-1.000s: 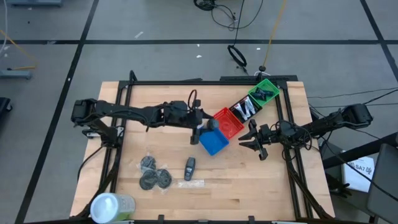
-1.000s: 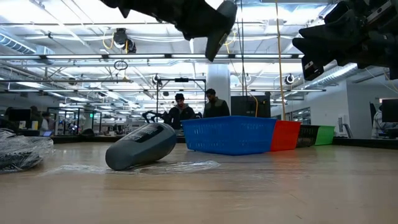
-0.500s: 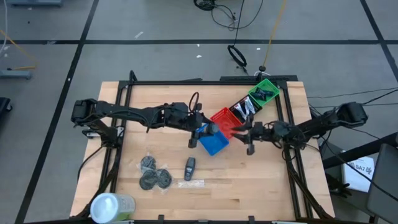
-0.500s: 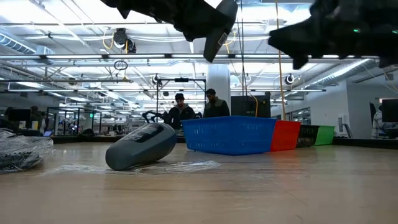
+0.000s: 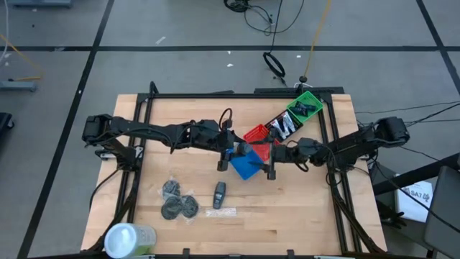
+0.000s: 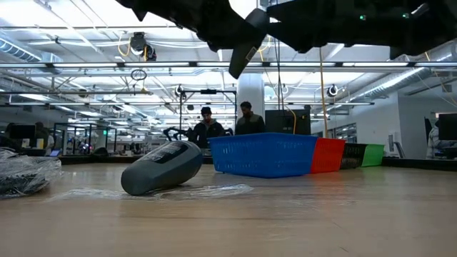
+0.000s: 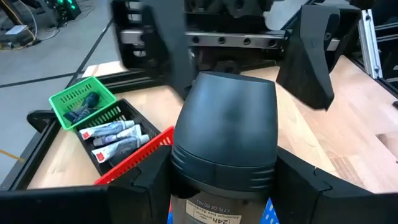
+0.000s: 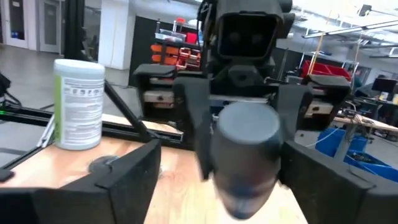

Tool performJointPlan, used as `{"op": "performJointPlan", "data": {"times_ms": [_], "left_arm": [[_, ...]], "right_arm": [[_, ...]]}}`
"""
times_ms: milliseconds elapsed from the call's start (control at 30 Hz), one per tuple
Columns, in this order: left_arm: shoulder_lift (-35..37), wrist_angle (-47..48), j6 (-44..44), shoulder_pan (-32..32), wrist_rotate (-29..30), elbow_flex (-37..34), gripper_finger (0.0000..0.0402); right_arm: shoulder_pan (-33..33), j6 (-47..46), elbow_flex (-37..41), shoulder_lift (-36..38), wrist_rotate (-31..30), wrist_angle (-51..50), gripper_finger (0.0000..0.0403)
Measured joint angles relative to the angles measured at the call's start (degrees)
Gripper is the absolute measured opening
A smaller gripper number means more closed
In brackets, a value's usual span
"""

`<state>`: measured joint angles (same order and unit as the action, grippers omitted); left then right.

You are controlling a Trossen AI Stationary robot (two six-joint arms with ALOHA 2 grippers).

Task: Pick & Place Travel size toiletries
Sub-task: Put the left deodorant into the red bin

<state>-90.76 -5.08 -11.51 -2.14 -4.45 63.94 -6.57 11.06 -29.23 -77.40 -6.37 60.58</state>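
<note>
My left gripper is shut on a dark bottle, held in the air over the blue bin. My right gripper has come up to it from the table's right. It is open, with one finger on each side of the bottle's capped end, not touching it. A dark grey oblong pack lies on its side on the table. Three dark discs lie left of it. My left gripper pinches the bottle's labelled body between its two fingers, behind the dark cap. The capped end sticks out past the fingertips toward my right gripper. The bottle is lifted clear, tilted cap-up.
Beyond the blue bin a red bin, a black bin with white tubes and a green bin with dark items stand in a slanting row. A clear wrapper lies by the pack. A white-topped green container stands near the front left.
My right gripper has travelled toward the table's left, from beside the red bin to the bottle in my left gripper, and now stands around its capped end. My left gripper has kept the bottle in place over the blue bin.
</note>
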Motion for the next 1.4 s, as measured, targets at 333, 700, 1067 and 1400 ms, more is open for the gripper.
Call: {"op": "performJointPlan", "data": {"times_ms": [333, 700, 1067, 1400], "left_arm": [[0.0, 0.17, -0.38, 0.07, -0.02, 0.0, 0.0199], [0.0, 0.02, -0.26, 0.33, -0.99, 0.0, 0.0202], [1.12, -0.79, 3.09, 1.91, -1.11, -0.09, 0.0257], [10.35, 10.48, 6.52, 2.28, 9.22, 0.0, 0.027]], "right_arm": [[0.98, -1.35, -4.07, -4.35, -1.28, 0.02, 0.0315], [1.06, -1.24, -4.03, -4.4, -1.68, 1.06, 0.0197], [1.28, -1.38, -4.05, -4.38, -1.81, 0.57, 0.0179], [1.25, -4.31, -4.02, -1.95, -13.52, -8.37, 0.0179]]}}
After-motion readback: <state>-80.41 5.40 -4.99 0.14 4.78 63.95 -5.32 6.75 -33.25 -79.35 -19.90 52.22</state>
